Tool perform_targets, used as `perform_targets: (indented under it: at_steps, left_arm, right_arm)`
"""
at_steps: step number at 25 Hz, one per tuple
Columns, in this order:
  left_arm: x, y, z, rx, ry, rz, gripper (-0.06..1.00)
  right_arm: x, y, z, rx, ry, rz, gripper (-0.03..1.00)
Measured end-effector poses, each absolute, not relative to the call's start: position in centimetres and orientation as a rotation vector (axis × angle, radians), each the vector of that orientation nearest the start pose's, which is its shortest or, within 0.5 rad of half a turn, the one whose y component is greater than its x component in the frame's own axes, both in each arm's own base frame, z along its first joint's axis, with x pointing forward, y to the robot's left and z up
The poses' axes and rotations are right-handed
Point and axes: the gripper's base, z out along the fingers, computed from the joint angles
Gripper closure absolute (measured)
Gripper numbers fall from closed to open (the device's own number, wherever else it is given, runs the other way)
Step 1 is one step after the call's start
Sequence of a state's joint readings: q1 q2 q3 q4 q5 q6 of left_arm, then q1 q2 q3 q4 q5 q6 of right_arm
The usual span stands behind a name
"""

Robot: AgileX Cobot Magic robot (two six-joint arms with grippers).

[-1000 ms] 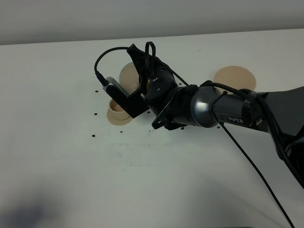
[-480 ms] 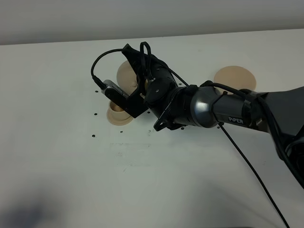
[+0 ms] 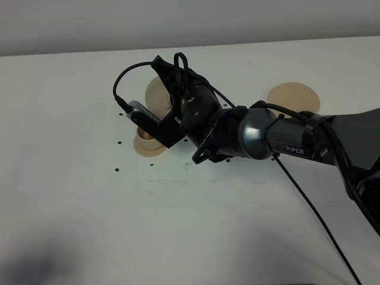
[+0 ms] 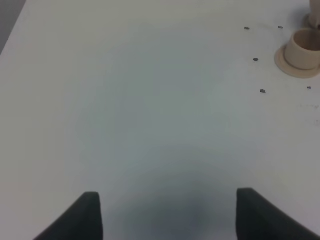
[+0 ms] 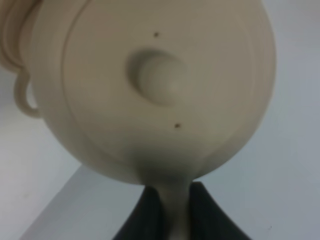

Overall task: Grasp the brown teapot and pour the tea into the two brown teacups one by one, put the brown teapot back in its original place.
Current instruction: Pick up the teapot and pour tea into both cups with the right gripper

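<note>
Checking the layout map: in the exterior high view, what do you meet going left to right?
cup saucer → right arm's wrist → large saucer. The teapot overlaps the cup saucer, so it is left out.

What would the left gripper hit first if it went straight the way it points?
Likely just bare table. The left gripper has nothing ahead of it; the cup on its saucer sits off to one side. Depth unclear.
</note>
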State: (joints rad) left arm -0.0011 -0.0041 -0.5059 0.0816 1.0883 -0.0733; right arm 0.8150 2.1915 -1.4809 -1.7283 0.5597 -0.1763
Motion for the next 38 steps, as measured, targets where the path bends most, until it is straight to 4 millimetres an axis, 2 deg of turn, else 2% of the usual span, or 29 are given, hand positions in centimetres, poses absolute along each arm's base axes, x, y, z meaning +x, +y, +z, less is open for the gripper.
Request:
perform_targets:
  at_steps: [13,29,38]
  left_arm:
    - [-0.75,0.66,27.69,-0.081,2.058,0.053,0.35]
    - [-0.75,0.66,27.69,-0.08,2.058,0.052,0.35]
    - [-0.75,0.66,27.69,-0.08,2.058,0.052,0.35]
  right_arm:
    - [36.26,31.77,16.2,-2.153,0.738,-1.214,0.87]
    - [36.42,31.4,16.39,-2.14,0.764,-1.269,0.87]
    - [35.88,31.94,16.47,-2.13,0.763,-1.276,0.87]
